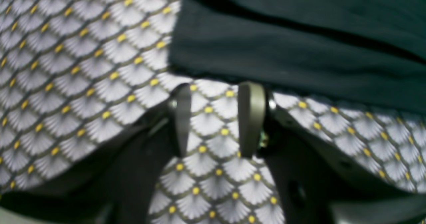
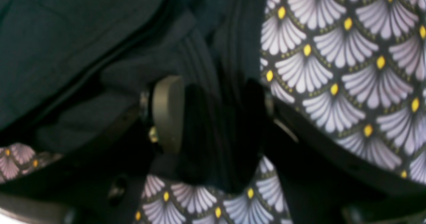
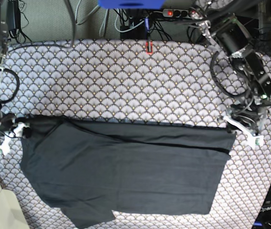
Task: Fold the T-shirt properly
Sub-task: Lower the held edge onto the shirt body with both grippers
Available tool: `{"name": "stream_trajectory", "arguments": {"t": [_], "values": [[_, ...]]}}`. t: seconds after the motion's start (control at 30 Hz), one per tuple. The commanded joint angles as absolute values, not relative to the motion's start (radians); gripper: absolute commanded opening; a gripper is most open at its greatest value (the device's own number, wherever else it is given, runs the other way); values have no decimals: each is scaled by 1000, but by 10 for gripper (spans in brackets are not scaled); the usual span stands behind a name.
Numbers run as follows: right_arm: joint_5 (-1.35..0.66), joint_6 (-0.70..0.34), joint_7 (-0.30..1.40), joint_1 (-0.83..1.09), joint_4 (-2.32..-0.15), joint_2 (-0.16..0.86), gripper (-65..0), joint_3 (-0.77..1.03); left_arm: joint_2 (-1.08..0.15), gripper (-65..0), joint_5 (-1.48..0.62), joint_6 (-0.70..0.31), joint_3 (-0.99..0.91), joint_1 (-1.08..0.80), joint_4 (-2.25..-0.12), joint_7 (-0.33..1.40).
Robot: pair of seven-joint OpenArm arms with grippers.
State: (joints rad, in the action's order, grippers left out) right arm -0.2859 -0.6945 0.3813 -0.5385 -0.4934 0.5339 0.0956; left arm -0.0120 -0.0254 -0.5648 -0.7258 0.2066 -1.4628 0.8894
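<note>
Nearest the base camera lies one T-shirt (image 3: 125,176), dark charcoal, spread flat across the lower half of the tabletop (image 3: 125,81), which is covered by one scallop-patterned tablecloth (image 3: 116,90) with yellow dots; the garment is folded over lengthwise, its upper edge running almost straight from left to right, with a second layer's edge showing as a thin line just below it; one sleeve sticks out at the bottom left.

Going left to right in the base view: the right gripper (image 3: 12,130) sits at the shirt's upper left corner; its wrist view shows the jaws standing apart, one tan pad (image 2: 168,114) plain to see, the other lost in shadow; dark bunched fabric lies between them (image 2: 213,124), though whether either pad presses it I cannot tell; the shirt (image 2: 73,34) fills the left of that view and the tablecloth (image 2: 349,67) the right.

At the far right, the left gripper (image 3: 244,129) hangs above the table just beside the shirt's upper right corner; its wrist view shows two pads (image 1: 251,117) parted with only patterned cloth (image 1: 83,67) between them (image 1: 214,120), holding nothing; the shirt's edge (image 1: 283,51) lies just beyond the fingertips, not touching.

Two arms in all; one shirt; one cloth.
</note>
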Motion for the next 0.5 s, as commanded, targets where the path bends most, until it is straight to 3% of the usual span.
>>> {"name": "stream_trajectory", "arguments": {"t": [0.0, 0.47], "values": [[-297, -698, 380, -550, -509, 573, -339, 101, -24, -416, -47, -572, -725, 217, -1480, 866], [-387, -698, 381, -467, -509, 584, -340, 102, -51, -416, -42, -572, -816, 211, -1477, 868]]}}
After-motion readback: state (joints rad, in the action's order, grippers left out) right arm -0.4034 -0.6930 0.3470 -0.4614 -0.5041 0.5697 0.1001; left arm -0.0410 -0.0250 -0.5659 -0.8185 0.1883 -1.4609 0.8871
